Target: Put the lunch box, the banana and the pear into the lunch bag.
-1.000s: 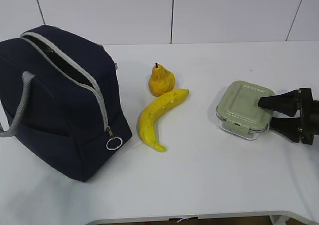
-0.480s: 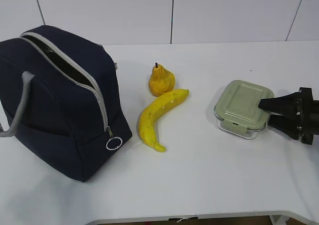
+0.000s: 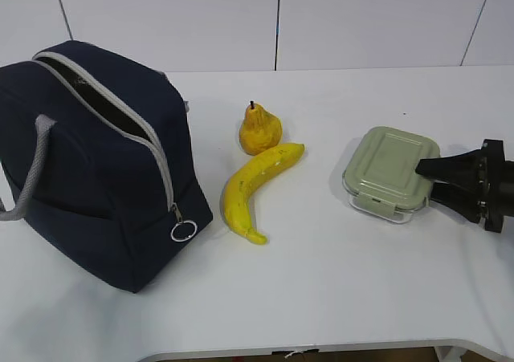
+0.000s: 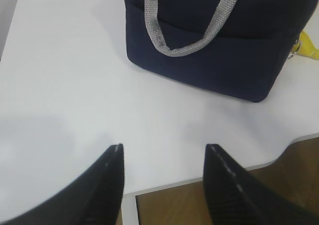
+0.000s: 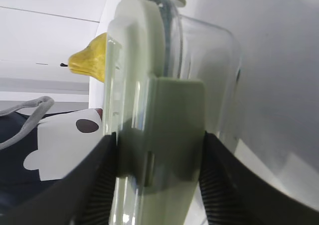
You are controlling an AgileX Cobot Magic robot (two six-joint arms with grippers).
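The lunch box [image 3: 391, 172], clear glass under a sage-green lid, is at the right of the table with my right gripper [image 3: 423, 183] shut on its right edge. In the right wrist view both pads press the lunch box [image 5: 164, 85] at its lid clip, the right gripper [image 5: 159, 140] filled by it. The banana [image 3: 253, 187] lies mid-table with the pear [image 3: 259, 131] upright just behind it. The navy lunch bag [image 3: 96, 161] stands at the left, its top zipper open. My left gripper [image 4: 164, 147] is open and empty over the table's front edge, in front of the lunch bag [image 4: 214, 50].
A grey webbing handle [image 4: 194, 35] hangs down the bag's near side, and a ring pull [image 3: 184, 231] dangles at its front corner. The table's front edge [image 4: 199, 177] runs right under the left fingers. The pear [image 5: 92, 60] shows beyond the box.
My right gripper's jaws have narrowed onto the lunch box, and the box has shifted slightly left and turned a little. The left gripper, the fruit and the bag have not moved.
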